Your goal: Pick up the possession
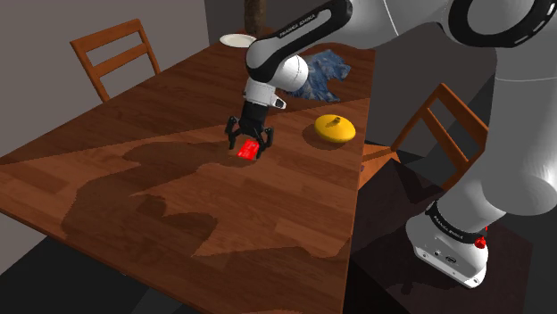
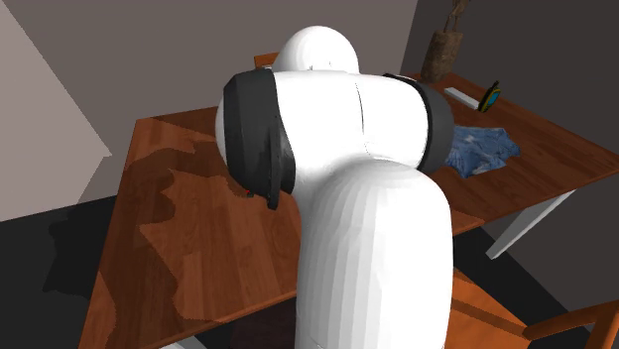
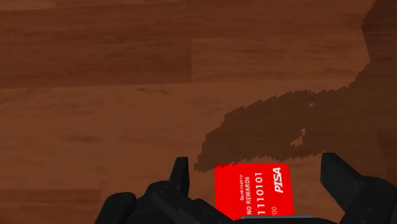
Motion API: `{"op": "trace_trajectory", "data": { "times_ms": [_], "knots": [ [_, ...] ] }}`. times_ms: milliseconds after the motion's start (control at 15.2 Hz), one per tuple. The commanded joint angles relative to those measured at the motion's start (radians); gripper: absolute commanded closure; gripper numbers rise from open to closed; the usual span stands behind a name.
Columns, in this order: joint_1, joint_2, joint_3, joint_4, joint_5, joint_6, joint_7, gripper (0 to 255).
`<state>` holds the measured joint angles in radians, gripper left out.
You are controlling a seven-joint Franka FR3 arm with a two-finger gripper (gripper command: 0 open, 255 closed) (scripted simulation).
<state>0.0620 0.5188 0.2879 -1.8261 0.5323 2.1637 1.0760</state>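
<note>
A red bank card with white lettering lies on the brown wooden table, in its near half, a little right of the middle. My black gripper stands over the card, pointing down at it. In the wrist view the card sits between the two fingers of the gripper with a gap on each side. The fingers are open and touch nothing. In the second exterior view the white arm hides the gripper and the card.
A yellow round object lies on the table to the shoulder view's right of the gripper. Behind it are a blue crumpled cloth and a white plate. Wooden chairs stand at the table's far and right sides.
</note>
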Motion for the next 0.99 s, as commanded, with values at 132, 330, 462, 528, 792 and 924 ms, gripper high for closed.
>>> {"op": "trace_trajectory", "data": {
  "times_ms": [132, 330, 462, 528, 792, 924],
  "knots": [
    [-0.001, 0.011, -0.001, -0.002, 0.001, 0.011, -0.008, 255],
    [0.0, 0.013, -0.001, 0.0, 0.0, 0.011, -0.008, 255],
    [0.001, 0.015, -0.001, 0.003, 0.0, 0.01, -0.007, 255],
    [0.001, 0.015, -0.001, 0.004, -0.001, 0.009, -0.005, 255],
    [0.0, 0.004, -0.001, 0.001, 0.0, 0.002, -0.003, 255],
    [-0.001, -0.013, -0.001, 0.003, -0.001, -0.015, 0.006, 255]
  ]
}}
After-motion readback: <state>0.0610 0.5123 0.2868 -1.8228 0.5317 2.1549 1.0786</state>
